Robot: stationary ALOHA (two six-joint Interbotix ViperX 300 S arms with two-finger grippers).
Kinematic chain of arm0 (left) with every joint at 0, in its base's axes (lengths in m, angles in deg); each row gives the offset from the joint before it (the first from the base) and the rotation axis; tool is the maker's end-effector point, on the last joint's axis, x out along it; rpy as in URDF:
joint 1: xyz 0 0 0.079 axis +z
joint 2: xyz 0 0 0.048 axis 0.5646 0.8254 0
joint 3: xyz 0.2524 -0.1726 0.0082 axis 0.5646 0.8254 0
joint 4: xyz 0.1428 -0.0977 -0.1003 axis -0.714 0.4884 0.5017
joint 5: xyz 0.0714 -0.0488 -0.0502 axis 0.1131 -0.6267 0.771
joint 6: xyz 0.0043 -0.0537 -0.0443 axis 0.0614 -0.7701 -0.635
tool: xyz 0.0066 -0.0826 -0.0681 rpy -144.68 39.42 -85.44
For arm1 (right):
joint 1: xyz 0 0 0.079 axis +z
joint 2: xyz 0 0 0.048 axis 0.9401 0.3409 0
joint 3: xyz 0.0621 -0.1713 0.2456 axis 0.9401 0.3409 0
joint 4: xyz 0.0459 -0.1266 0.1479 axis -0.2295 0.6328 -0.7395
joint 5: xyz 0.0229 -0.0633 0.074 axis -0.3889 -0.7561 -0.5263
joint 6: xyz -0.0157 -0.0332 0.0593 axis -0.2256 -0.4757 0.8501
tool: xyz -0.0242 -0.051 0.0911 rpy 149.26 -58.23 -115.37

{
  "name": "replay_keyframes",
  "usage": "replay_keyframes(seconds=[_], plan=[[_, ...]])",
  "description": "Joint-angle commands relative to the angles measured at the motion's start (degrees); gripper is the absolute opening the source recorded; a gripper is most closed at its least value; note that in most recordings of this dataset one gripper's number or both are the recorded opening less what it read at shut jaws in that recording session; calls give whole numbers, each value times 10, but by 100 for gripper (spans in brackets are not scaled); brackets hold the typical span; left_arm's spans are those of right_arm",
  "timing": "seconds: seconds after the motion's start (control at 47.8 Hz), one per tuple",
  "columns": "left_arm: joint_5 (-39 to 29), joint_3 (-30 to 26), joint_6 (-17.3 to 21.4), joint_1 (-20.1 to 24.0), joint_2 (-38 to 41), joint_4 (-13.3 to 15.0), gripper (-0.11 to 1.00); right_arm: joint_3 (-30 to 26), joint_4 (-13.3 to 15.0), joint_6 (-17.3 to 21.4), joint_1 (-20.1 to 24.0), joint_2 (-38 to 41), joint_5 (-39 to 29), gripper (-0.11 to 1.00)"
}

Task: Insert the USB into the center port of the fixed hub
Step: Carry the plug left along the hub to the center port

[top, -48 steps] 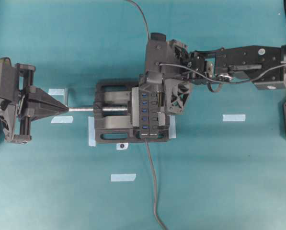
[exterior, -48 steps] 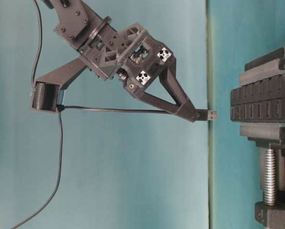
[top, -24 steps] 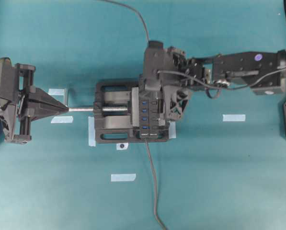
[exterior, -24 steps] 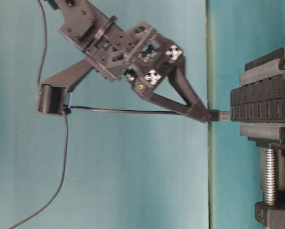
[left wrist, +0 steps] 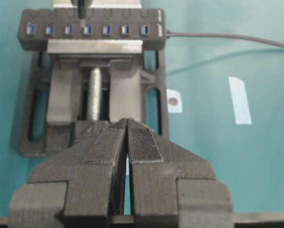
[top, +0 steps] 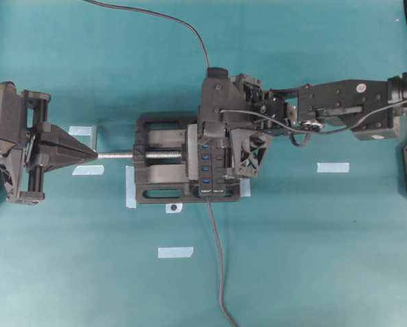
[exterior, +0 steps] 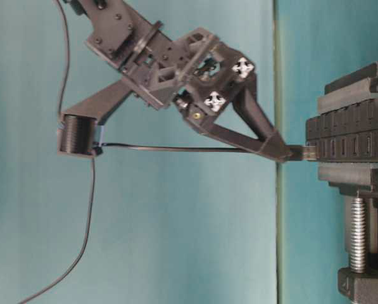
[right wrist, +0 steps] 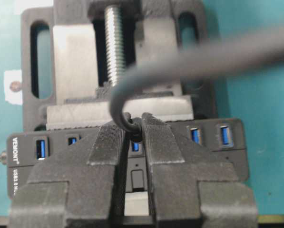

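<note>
Since a second ago the right gripper [exterior: 289, 152] has closed the gap to the hub [exterior: 347, 140]; in the side view the plug [exterior: 306, 152], which then hung clear of the hub's face, now has its metal tip at that face, touching it or just entering. Whether it is seated cannot be told. Right gripper is pinched narrow on the plug's black body, the thin cable [exterior: 176, 149] trailing back from between the fingers to a round black spool under the arm and then hanging loose. Right wrist view: the fingers [right wrist: 108, 152] sit directly over the hub's row of blue slots, the cable [right wrist: 132, 80] looping up out of the grip, and one blue slot [right wrist: 135, 147] shows in the gap between the fingertips. From overhead the gripper hides the upper part of the hub [top: 210, 170]; the plug itself is not visible there. Hub lies clamped in the black vise [top: 159, 167], its thicker grey cord [top: 217, 259] running away from the hub's near end. Left gripper [top: 87, 154] has not moved: parked off the vise's screw end, apart from it, fingertips [left wrist: 142, 142] pressed together with nothing between them, pointing at the silver screw [left wrist: 95, 92].
</note>
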Motion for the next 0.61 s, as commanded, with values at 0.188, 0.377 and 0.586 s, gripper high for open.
replay_keyframes(seconds=[0.188,0.377,0.586], plan=[[4,-6,-1,-1,0,0,0,-5,-2,4,7,1,-4,8],[4,-6,-1,0,0,-1,0,-5,-2,4,6,2,-10,8],[4,-6,-1,0,0,0,0,-4,-1,3,5,4,-10,8]])
